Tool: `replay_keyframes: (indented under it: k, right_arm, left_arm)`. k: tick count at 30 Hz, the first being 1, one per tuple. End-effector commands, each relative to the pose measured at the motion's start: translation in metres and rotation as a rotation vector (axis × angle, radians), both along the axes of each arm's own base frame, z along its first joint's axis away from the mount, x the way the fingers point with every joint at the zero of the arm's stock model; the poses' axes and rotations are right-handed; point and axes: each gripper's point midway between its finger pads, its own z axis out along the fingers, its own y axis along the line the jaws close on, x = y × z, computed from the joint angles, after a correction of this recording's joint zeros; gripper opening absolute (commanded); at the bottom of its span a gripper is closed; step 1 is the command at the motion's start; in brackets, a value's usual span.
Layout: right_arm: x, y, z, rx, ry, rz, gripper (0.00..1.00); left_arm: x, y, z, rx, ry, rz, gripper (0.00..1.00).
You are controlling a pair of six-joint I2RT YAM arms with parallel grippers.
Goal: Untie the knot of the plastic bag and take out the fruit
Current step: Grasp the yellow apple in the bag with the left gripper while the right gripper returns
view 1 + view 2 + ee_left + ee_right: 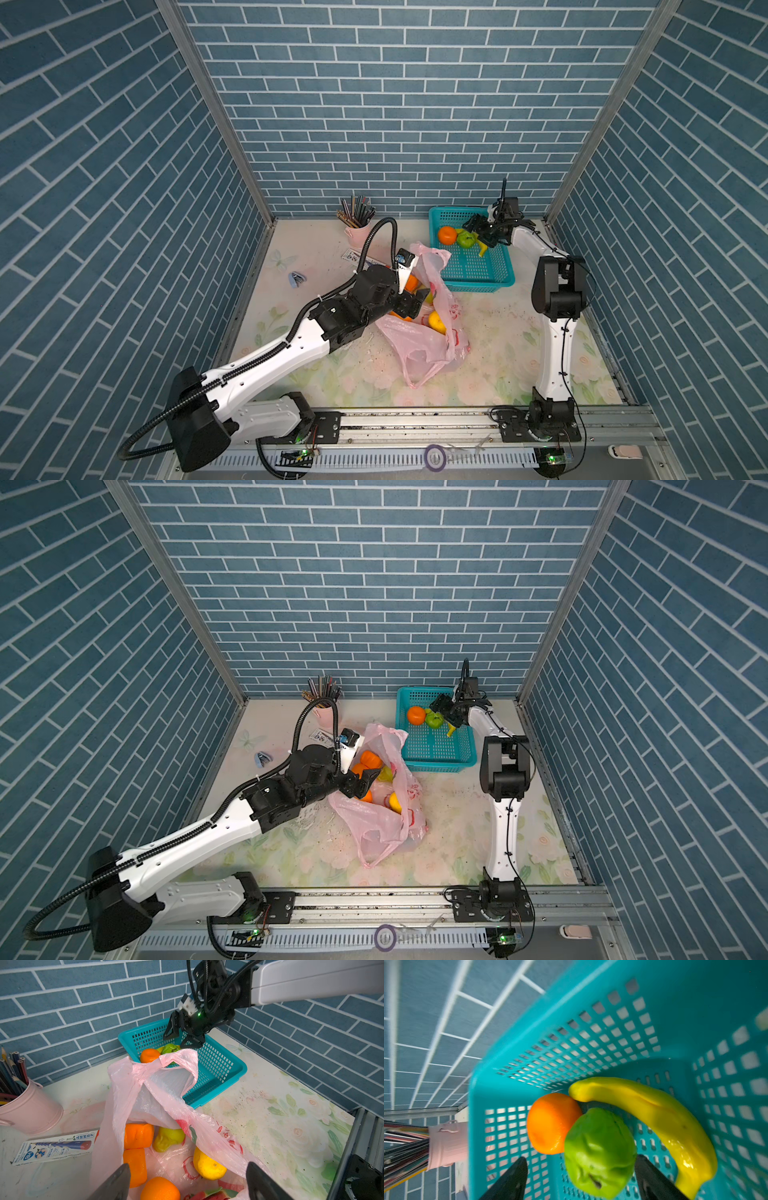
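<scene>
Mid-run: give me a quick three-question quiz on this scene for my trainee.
1. True or false: the bag is knotted shut.
2. What lies in the basket? A) orange, green fruit, banana B) lemon, dragon fruit C) nothing
3. Which gripper is at the bag's mouth?

Key: 1 false; 2 A; 3 left gripper, open.

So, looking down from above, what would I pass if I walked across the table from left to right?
In a top view: small blue stapler → pink cup of pencils → plastic bag → teal basket.
</scene>
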Motion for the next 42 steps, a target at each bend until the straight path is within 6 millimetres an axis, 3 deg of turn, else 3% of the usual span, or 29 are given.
replay_keyframes:
  k: [1, 8, 13, 16, 22, 27, 29, 34, 42]
  right_arm:
    - [-0.012, -0.005, 0.079, -0.026, -0.147, 0.004, 0.82]
    - [-0.075, -0.004, 0.167, -0.010, -0.316, 0.062, 0.82]
    - [-0.139, 0.006, 0.209, 0.043, -0.395, 0.160, 0.81]
    - [-0.180, 0.011, 0.224, 0.061, -0.431, 0.205, 0.80]
    - [-0.243, 0.010, 0.224, 0.053, -0.451, 0.177, 0.80]
    - [-0.277, 0.026, 0.215, 0.081, -0.412, 0.212, 0.79]
    - [-0.289, 0.035, 0.203, 0.093, -0.392, 0.238, 0.79]
    - [-0.301, 0.042, 0.173, 0.115, -0.305, 0.246, 0.79]
    - [-0.299, 0.040, 0.175, 0.102, -0.311, 0.238, 0.78]
  left_arm:
    - [0.004, -0.001, 0.010, -0.035, 0.011, 0.032, 0.87]
    - [0.009, -0.008, -0.005, -0.033, 0.067, 0.053, 0.87]
    - [0.016, -0.013, -0.026, 0.013, 0.109, 0.062, 0.81]
    - [0.020, -0.018, -0.040, 0.034, 0.157, 0.067, 0.75]
    - [0.025, -0.024, -0.070, 0.092, 0.235, 0.070, 0.64]
    - [0.030, -0.027, -0.103, 0.180, 0.301, 0.072, 0.61]
    - [0.031, -0.031, -0.115, 0.198, 0.322, 0.067, 0.61]
    - [0.026, -0.051, -0.144, 0.182, 0.376, -0.035, 0.60]
    - [0.020, -0.079, -0.167, 0.155, 0.430, -0.155, 0.62]
